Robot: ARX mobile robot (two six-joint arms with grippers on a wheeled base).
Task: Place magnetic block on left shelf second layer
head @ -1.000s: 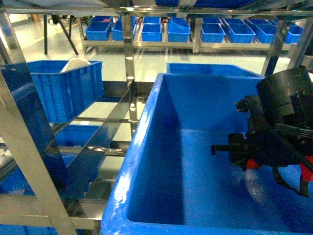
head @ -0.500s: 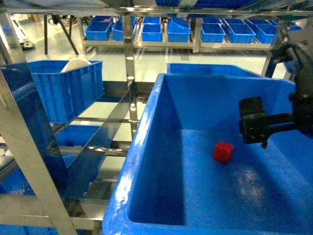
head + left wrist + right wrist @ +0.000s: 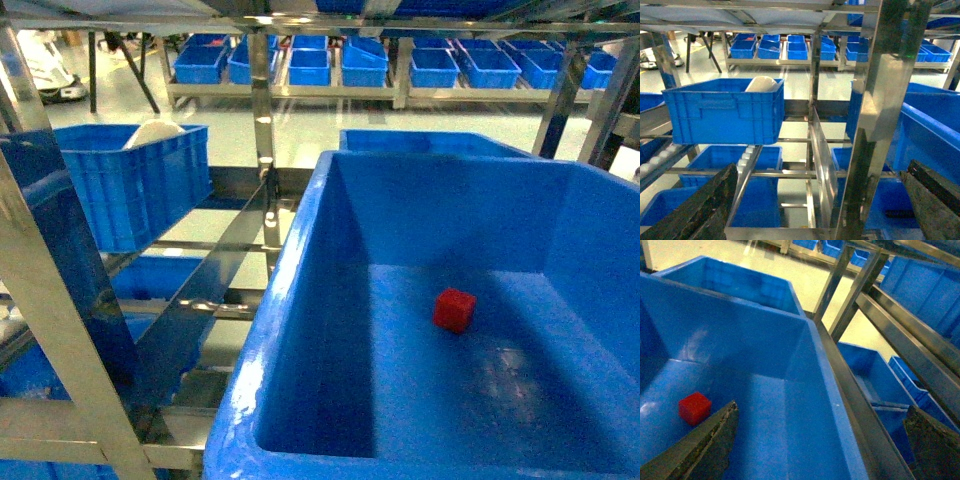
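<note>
- Bright overhead light washes out the floor at the top of my head view.
- Glare streaks the steel upright.
- My right wrist view is soft, dim lower left.

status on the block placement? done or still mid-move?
Done, by the look of it: the magnetic block lies on the floor of the big blue bin on the steel rack tier, with nothing touching it. In hand: nothing. The right gripper is open and empty above the bin's corner; the left gripper is open by the rack upright. Left: at most, pulling the arms clear.
</note>
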